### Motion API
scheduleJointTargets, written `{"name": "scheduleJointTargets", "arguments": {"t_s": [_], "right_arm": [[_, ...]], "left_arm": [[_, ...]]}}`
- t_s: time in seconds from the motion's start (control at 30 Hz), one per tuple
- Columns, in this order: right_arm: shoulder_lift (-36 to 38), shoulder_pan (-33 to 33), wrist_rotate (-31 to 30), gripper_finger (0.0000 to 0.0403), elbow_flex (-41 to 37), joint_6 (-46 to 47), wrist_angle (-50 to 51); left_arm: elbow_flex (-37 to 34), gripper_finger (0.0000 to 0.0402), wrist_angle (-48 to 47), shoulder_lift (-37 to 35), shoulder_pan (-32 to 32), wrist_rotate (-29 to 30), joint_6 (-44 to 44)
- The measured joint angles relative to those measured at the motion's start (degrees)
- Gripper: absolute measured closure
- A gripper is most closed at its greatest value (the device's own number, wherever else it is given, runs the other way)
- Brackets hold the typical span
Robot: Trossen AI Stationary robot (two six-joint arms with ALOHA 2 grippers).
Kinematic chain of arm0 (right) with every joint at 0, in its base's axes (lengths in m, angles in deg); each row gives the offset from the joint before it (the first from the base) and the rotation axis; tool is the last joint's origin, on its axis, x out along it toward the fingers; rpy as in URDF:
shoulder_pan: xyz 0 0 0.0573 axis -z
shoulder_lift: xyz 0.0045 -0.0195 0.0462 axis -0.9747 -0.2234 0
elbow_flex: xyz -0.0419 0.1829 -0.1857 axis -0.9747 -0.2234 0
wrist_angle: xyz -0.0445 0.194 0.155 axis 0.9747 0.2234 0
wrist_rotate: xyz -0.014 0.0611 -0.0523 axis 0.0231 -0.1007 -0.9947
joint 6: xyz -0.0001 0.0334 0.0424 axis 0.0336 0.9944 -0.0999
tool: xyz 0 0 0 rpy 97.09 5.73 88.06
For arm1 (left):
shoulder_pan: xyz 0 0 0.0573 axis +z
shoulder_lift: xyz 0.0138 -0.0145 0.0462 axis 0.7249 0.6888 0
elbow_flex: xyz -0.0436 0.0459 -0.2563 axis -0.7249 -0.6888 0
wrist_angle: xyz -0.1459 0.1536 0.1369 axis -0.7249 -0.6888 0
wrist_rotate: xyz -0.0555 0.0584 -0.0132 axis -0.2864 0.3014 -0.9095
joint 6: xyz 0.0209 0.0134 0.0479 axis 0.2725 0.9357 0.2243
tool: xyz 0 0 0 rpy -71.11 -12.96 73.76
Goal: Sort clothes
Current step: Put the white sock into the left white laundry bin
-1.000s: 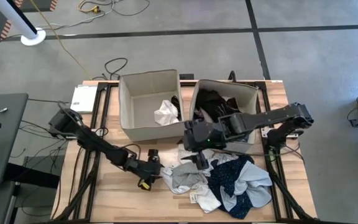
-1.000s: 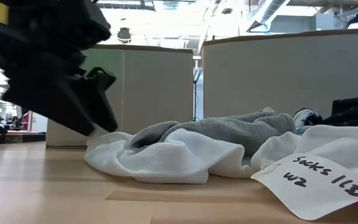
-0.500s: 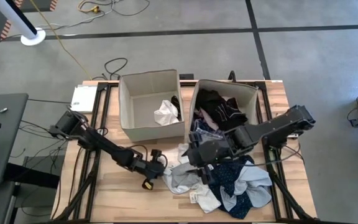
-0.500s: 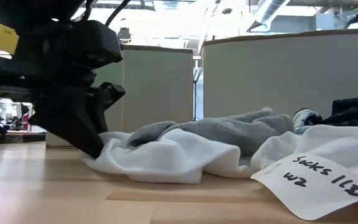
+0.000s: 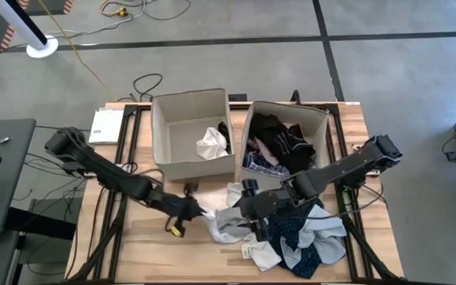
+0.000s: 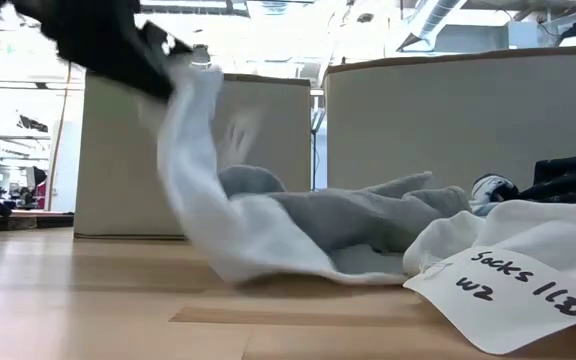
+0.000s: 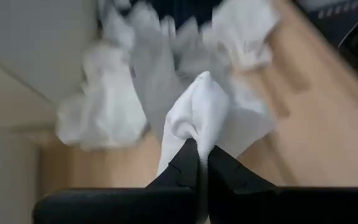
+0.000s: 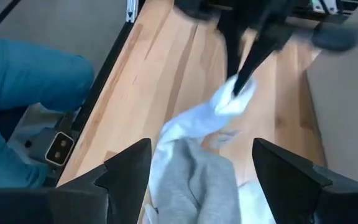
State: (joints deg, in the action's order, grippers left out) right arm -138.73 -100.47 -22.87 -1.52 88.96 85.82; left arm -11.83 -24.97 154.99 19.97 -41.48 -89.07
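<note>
- Left gripper (image 5: 192,210) clamped on a corner of the white garment (image 5: 226,226), lifting it clear of the pile, probably so it can go to a box alone
- White garment: thin, limp, hanging in a fold from the pinch, lower part on the table along the grey garment (image 6: 368,215)
- Pile sits toward the tabletop (image 5: 145,245) front edge, right of centre, below the two boxes (image 5: 192,131)
- Right gripper (image 5: 253,224) spread open, empty, over the pile

- Around my table (image 5: 133,253), upper frame: grey floor (image 5: 236,63), black lines.
- Far left: dark desk (image 5: 2,174).
- Low view, top: bright ceiling lights (image 6: 268,20).
</note>
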Motion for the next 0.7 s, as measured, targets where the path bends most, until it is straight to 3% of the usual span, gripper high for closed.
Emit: {"name": "scheduleJointTargets", "arguments": {"t_s": [0.33, 0.57, 0.7], "right_arm": [[0.0, -0.2, -0.3, 0.0111, -11.0, 4.3, -19.3], [0.0, 0.4, -4.3, 0.0111, -16.6, 5.6, -30.7], [-0.3, 1.1, -4.5, 0.0111, -17.6, 6.1, -32.1]], "left_arm": [[0.0, 0.0401, 0.9, -12.9, -0.3, 4.4, 4.3], [0.0, 0.0401, 6.6, -15.2, -0.3, 6.5, 9.3], [0.0, 0.0401, 10.4, -15.2, -0.6, 6.3, 12.4]]}}
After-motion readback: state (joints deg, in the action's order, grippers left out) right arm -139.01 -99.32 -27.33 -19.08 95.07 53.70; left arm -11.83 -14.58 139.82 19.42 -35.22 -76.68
